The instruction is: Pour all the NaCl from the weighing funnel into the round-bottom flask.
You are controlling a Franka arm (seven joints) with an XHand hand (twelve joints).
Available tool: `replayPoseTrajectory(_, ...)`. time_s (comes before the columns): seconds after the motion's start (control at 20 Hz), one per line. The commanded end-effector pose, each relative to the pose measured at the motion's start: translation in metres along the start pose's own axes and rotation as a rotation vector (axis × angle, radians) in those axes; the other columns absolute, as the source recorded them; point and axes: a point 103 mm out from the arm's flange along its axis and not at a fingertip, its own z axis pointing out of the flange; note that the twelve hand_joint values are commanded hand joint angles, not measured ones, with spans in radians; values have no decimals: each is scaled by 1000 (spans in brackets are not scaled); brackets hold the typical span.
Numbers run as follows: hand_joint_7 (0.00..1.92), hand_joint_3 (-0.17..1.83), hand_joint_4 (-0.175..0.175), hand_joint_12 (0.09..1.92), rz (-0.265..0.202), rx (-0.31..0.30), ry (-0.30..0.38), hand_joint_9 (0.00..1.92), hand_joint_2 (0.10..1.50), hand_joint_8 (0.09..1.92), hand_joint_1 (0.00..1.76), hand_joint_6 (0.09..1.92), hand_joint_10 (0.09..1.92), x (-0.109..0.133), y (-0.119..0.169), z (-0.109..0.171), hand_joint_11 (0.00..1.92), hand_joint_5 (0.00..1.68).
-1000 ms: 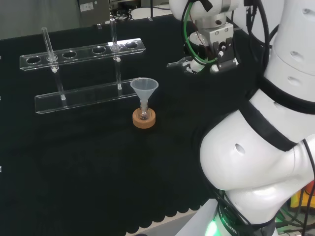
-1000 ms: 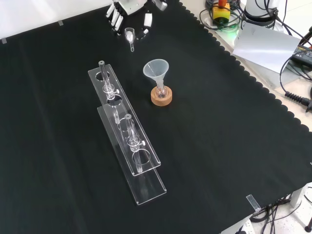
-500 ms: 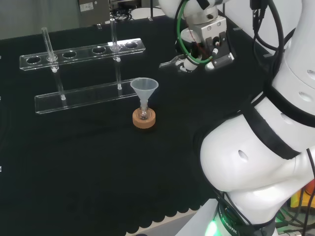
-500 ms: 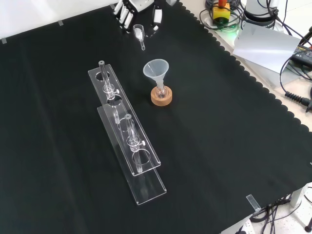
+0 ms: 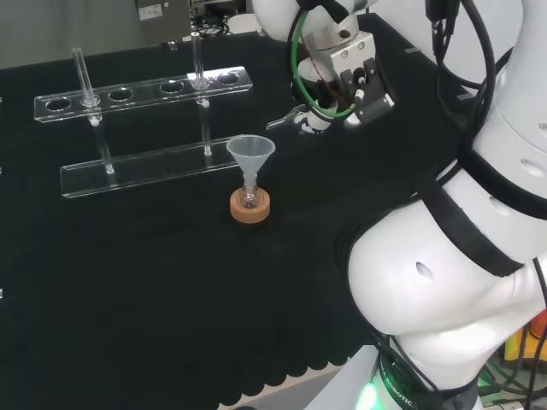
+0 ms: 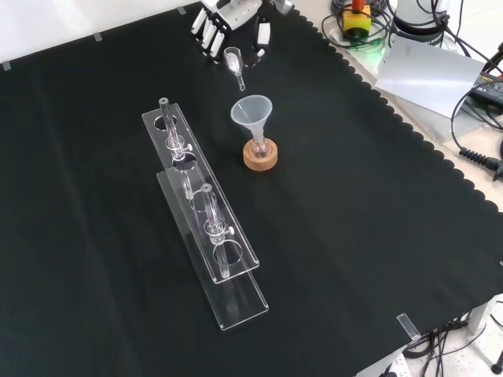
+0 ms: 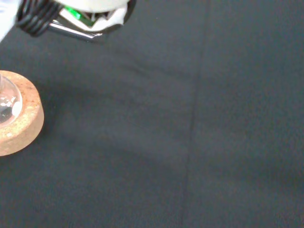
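Clear weighing funnel (image 6: 234, 61) pinched in the hand (image 6: 222, 23) in front view; wrist view shows cork stand (image 7: 19, 121).

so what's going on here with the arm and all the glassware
The robot hand holds a small clear weighing funnel in the air, short of a larger plastic funnel. That funnel sits in a small round-bottom flask on a cork ring. Nothing is being poured yet. A clear tube rack stands alongside in the front view.
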Motion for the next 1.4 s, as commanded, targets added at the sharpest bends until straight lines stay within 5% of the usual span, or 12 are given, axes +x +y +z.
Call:
replayPoseTrajectory(0.05,665,743,175,1264,-23,20,-32,905,713,673,1059,1074,504,8,3,-3,533,1064)
replayPoseTrajectory(1.4,638,744,175,1265,-94,109,-223,881,710,665,1061,1066,503,29,17,-10,511,1069)
